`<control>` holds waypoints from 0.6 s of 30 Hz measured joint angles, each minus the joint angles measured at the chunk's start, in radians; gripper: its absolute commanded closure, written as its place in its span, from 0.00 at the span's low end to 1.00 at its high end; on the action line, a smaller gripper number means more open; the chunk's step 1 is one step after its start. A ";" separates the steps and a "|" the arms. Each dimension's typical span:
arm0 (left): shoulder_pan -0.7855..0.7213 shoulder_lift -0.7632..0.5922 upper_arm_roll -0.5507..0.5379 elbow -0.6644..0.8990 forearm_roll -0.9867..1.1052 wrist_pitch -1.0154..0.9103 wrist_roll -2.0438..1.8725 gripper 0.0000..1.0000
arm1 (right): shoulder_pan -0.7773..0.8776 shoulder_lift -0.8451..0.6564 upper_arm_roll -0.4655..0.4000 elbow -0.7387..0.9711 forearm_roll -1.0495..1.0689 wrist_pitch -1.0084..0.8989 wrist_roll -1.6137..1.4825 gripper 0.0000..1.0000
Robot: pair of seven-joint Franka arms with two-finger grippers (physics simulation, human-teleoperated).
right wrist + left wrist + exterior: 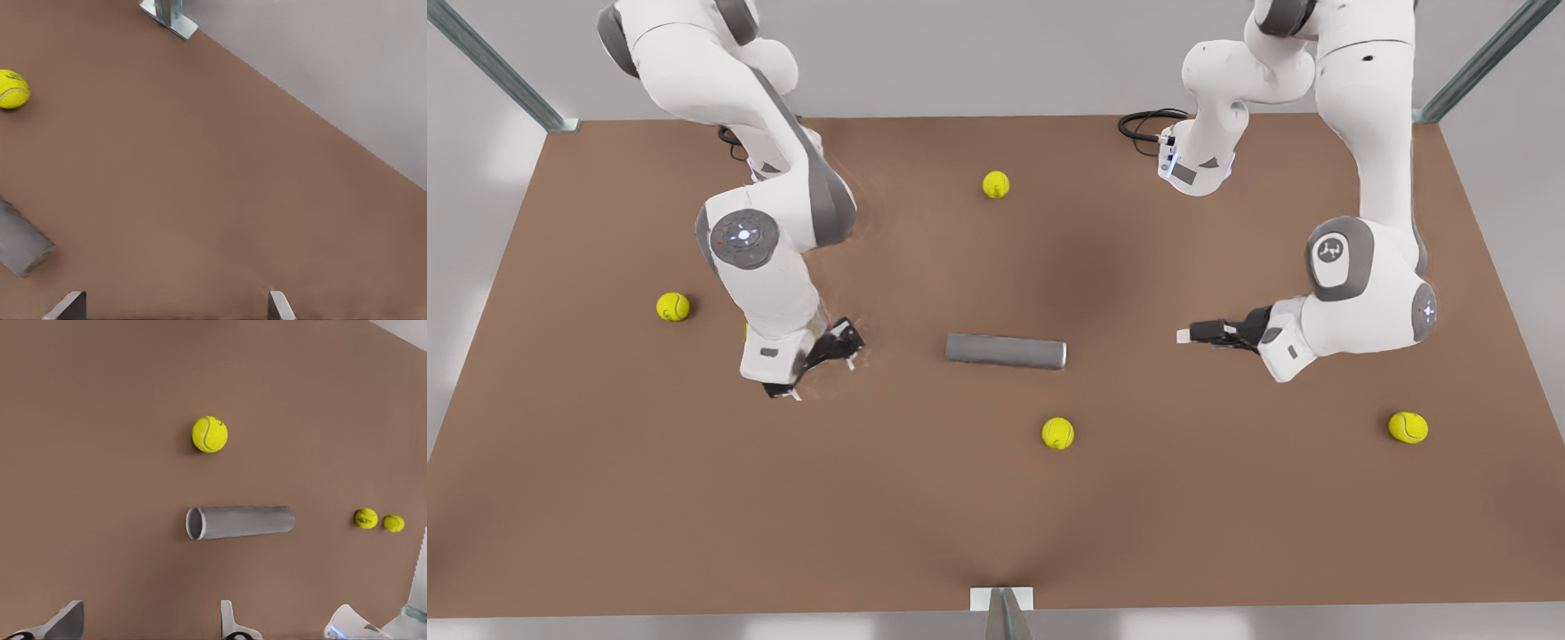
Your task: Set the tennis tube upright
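Observation:
The tennis tube (1005, 350) is a plain grey cylinder lying flat on its side in the middle of the brown table (1227, 516). In the left wrist view the tennis tube (240, 522) shows its open rimmed end, which points to the front view's right. My left gripper (1187, 335) hovers open off that end, at the front view's right, with nothing between its fingers (230, 623). My right gripper (818, 364) is open and empty at the front view's left, off the tube's closed end (20, 243). Neither gripper touches the tube.
Yellow-green tennis balls lie scattered: one behind the tube (996, 184), one just in front of it (1057, 433), two at the left (672, 307) and one at the front right (1408, 428). A metal bracket (1002, 604) sits at the front table edge.

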 measured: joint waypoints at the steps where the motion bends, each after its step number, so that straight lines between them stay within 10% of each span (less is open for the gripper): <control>1: -0.003 0.064 -0.011 0.036 -0.048 0.008 0.000 0.00 | -0.082 -0.034 -0.008 0.012 0.019 -0.052 0.018 0.00; 9: -0.008 0.338 -0.132 0.092 -0.281 0.145 0.036 0.00 | -0.214 -0.287 -0.030 -0.322 0.065 -0.139 0.113 0.00; 18: -0.018 0.335 -0.199 -0.087 -0.403 0.297 0.134 0.00 | -0.191 -0.302 -0.031 -0.372 0.106 -0.102 0.211 0.00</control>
